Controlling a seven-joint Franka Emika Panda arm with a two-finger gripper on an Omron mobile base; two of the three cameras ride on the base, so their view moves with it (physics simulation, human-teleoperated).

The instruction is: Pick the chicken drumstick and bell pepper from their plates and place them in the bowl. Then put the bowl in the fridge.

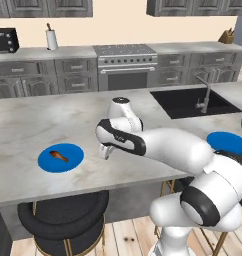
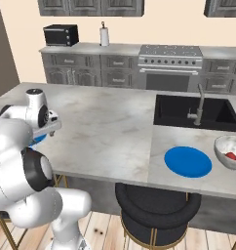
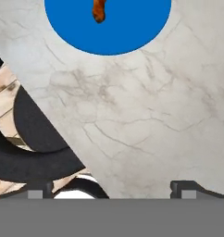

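Released claw (image 3: 112, 187) (jaws wide) above marble counter (image 3: 146, 120), near chicken drumstick (image 3: 99, 9).

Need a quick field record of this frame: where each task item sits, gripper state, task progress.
drumstick: chicken drumstick lying on left blue plate, on the counter
pepper: bell pepper already in bowl, right end of the counter
right plate: right blue plate bare, beside the bowl
gripper: gripper open, holding nothing, above the counter short of the left blue plate
progress: pepper placed; drumstick not yet picked
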